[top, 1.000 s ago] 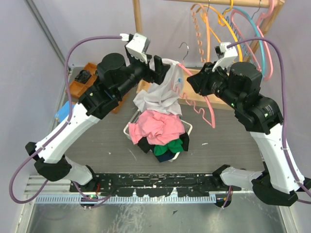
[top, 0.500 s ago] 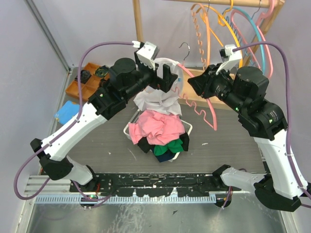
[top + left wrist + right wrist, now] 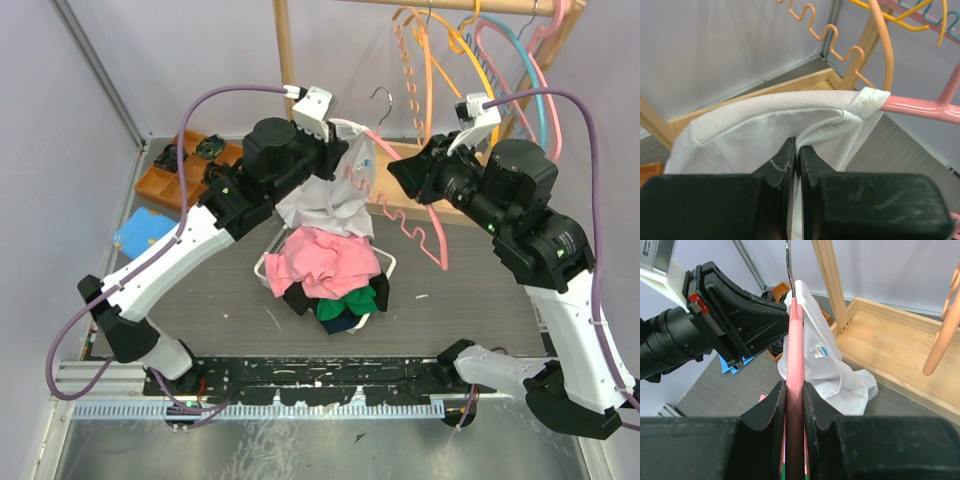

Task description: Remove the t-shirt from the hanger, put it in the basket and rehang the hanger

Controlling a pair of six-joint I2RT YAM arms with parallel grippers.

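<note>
Hanging over one arm of the pink hanger (image 3: 794,340), the white, fine-meshed t-shirt (image 3: 765,117) is observed crumpled and drooping above a pile of clothes (image 3: 330,262). Its fabric is pinched by the left gripper (image 3: 795,150). The hanger is clamped by the right gripper (image 3: 794,390).

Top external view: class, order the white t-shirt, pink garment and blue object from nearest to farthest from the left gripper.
1. white t-shirt, clamped in the left gripper.
2. pink garment, on the pile below.
3. blue object, far left of the table.
</note>
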